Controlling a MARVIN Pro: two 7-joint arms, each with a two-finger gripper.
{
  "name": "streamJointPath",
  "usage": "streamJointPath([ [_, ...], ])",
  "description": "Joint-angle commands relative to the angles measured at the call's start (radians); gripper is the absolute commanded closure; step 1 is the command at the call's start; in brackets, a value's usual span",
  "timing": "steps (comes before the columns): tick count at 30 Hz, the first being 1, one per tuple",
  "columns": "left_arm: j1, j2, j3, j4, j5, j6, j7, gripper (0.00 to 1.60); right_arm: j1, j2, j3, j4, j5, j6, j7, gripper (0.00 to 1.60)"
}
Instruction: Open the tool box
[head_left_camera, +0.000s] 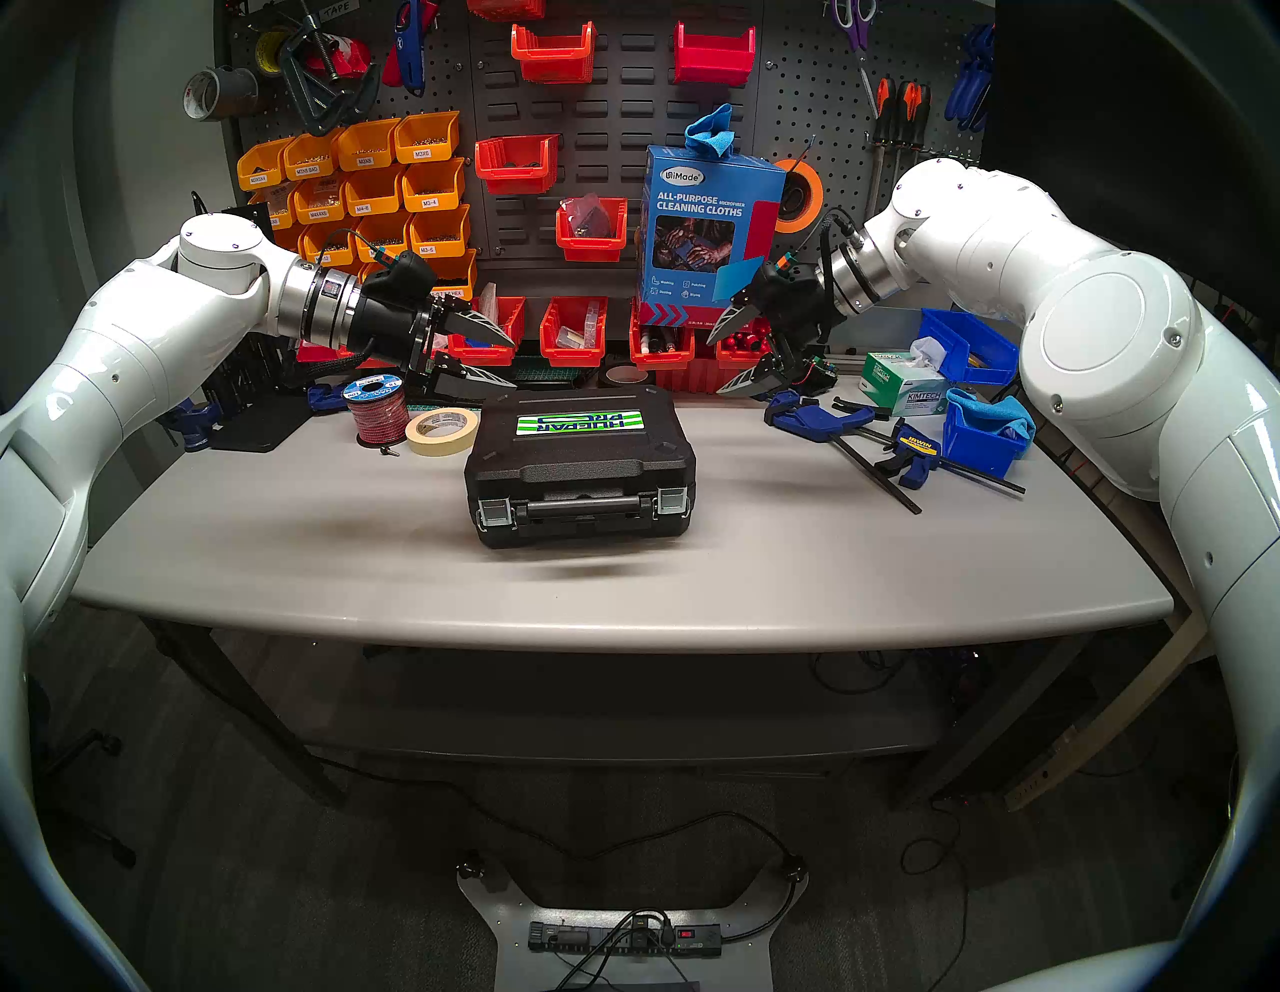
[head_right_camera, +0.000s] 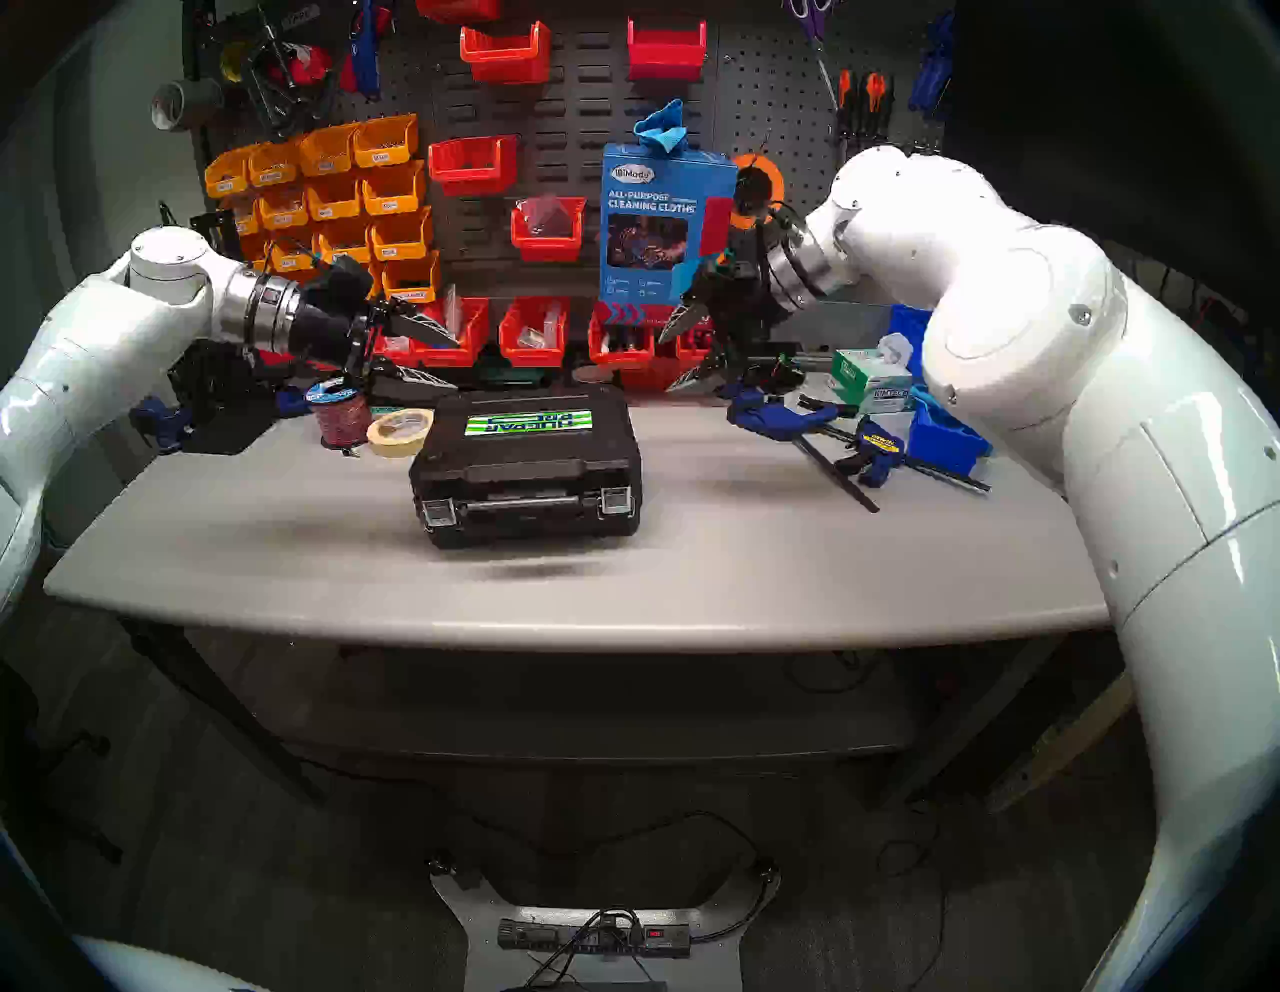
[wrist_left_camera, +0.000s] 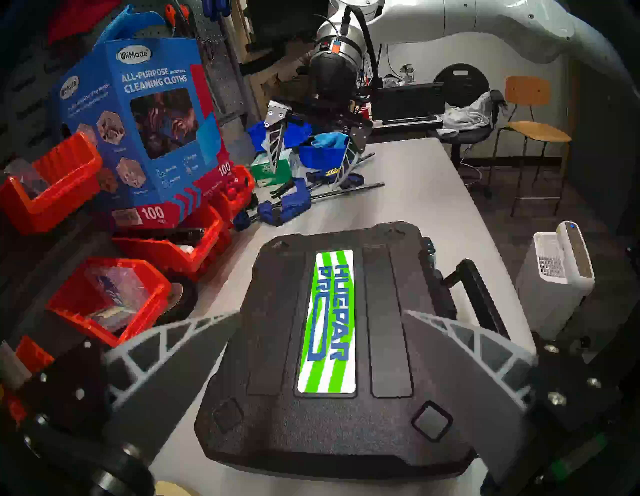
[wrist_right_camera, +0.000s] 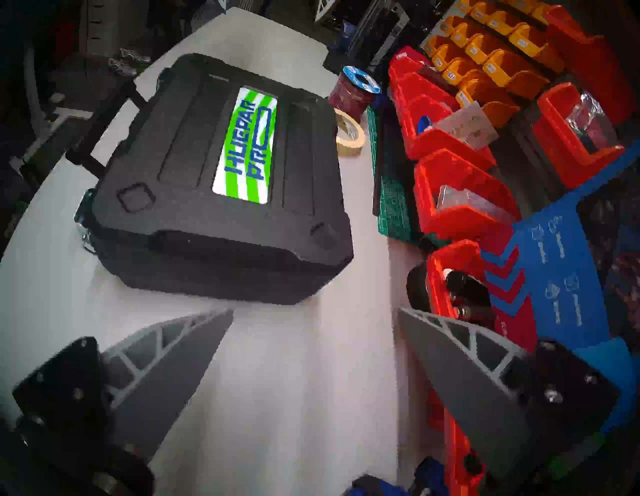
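Above our grey desk (head_left_camera: 277, 547), both grippers, left (head_left_camera: 495, 360) and right (head_left_camera: 738, 350), hang open-fingered; the black textured plastic tool box (head_left_camera: 578, 471) lies frame-centre, nearer the left.

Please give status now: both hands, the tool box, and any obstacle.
Left hand open, empty. Right hand open, empty. Tool box shut, both latches down, untouched. Nothing on the lid.

Both arms reach inward, left end effector (head_left_camera: 509, 361) and right end effector (head_left_camera: 717, 364) spread wide, empty.
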Motion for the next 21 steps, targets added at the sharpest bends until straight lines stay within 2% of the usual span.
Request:
streamJointPath([
  [1, -0.017, 0.001, -0.010, 0.000, -0.002, 0.000, 0.002, 0.00, 0.016, -0.063, 0.018, 0.011, 0.014, 0.018, -0.023, 0.00],
  [21, -0.016, 0.001, -0.010, -0.001, -0.002, 0.000, 0.002, 0.00, -0.032, -0.129, 0.079, 0.000, 0.059, 0.050, -0.055, 0.00],
])
